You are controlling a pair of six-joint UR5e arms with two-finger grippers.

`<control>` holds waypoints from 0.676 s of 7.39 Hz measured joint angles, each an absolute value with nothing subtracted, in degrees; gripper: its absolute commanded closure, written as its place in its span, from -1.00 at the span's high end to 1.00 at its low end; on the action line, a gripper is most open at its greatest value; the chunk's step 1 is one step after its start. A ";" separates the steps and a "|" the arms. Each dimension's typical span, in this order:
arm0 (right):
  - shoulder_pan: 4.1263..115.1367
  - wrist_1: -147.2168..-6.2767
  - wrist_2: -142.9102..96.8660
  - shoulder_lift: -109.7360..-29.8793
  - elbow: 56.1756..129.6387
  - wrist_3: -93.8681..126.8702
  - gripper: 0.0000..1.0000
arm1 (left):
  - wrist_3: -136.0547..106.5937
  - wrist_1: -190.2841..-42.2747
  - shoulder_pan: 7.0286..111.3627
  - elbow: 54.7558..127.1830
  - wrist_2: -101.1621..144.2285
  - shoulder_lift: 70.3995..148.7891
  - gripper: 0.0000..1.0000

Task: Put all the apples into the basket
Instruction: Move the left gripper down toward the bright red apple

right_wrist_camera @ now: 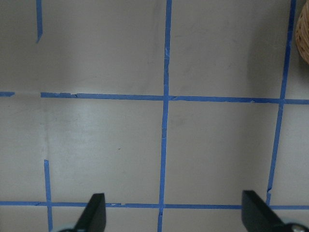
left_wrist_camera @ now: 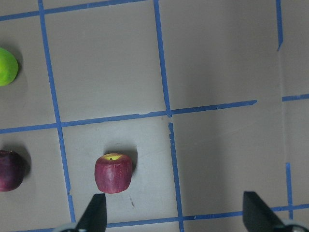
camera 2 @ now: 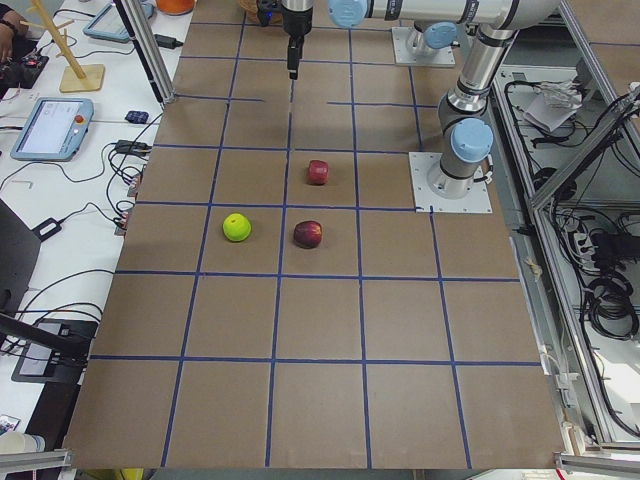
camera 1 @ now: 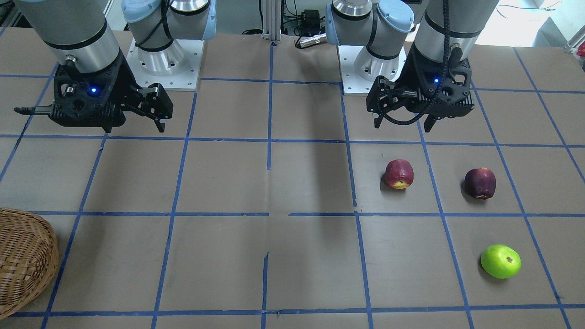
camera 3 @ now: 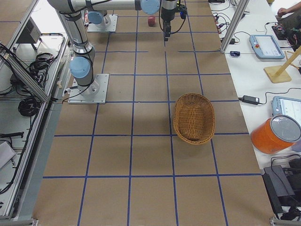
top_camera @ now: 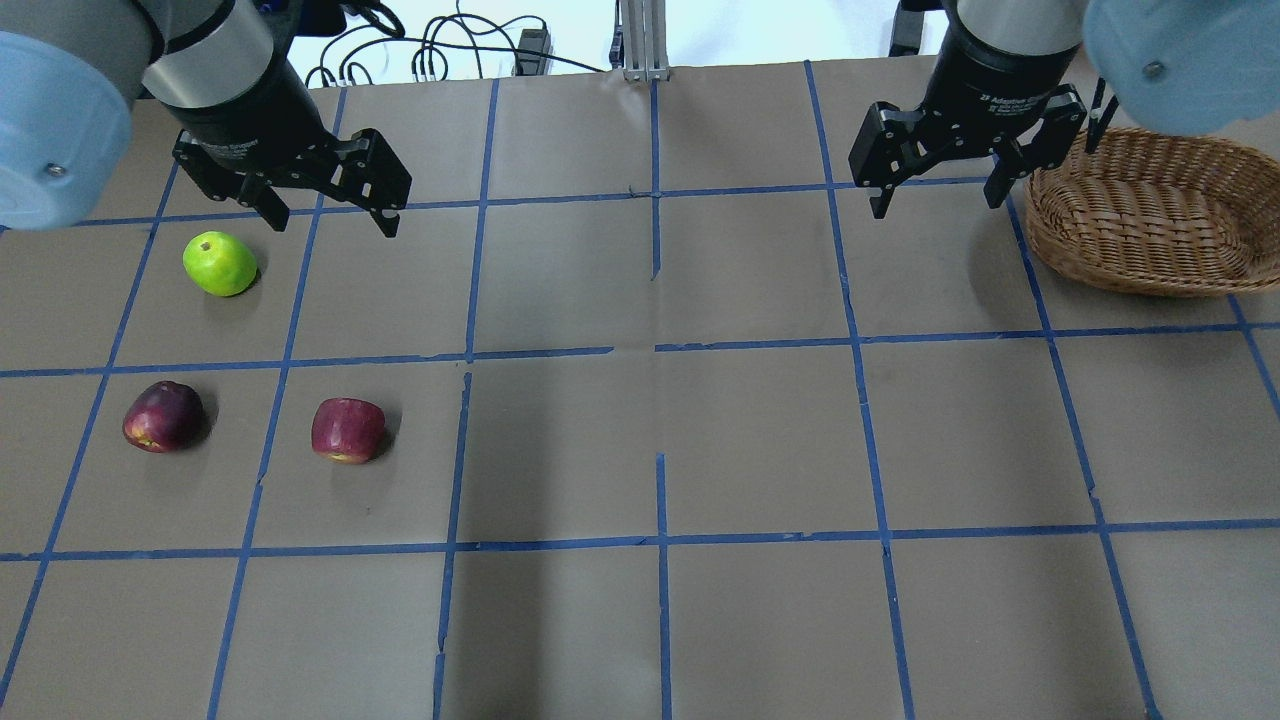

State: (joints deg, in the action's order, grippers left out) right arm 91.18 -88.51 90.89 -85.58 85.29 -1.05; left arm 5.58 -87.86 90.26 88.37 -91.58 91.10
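Three apples lie on the table on my left side: a red one with a yellow patch [top_camera: 347, 429] [camera 1: 399, 173] [left_wrist_camera: 113, 173], a dark maroon one [top_camera: 163, 416] [camera 1: 480, 183] and a bright green one [top_camera: 219, 263] [camera 1: 500, 261]. My left gripper [top_camera: 332, 220] [camera 1: 404, 125] hangs open and empty above the table, just right of the green apple in the overhead view. The brown wicker basket [top_camera: 1130, 275] [camera 1: 27, 256] [camera 3: 176, 117] stands at the far right and has no apple in it. My right gripper [top_camera: 936, 205] [camera 1: 89, 119] hangs open and empty just left of the basket.
The brown table top is marked into squares with blue tape. The two arm bases [camera 1: 162, 64] [camera 1: 372, 68] stand at the table's robot side. Tablets, cables and an orange bucket [camera 3: 275, 134] lie on the side bench beyond the table edge.
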 measured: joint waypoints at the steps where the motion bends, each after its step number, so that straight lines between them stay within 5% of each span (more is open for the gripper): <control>1: 91.16 -88.51 90.89 -85.59 85.27 -1.07 1.00 | 5.55 -88.00 90.26 88.35 -91.58 91.09 1.00; 5: 91.07 -88.50 90.88 -85.55 85.27 -1.10 1.00 | 6.20 -87.94 88.92 90.94 -91.78 90.78 1.00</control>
State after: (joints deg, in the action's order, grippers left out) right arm 91.07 -88.50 90.88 -85.55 85.27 -1.10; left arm 6.20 -87.94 88.92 90.94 -91.78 90.78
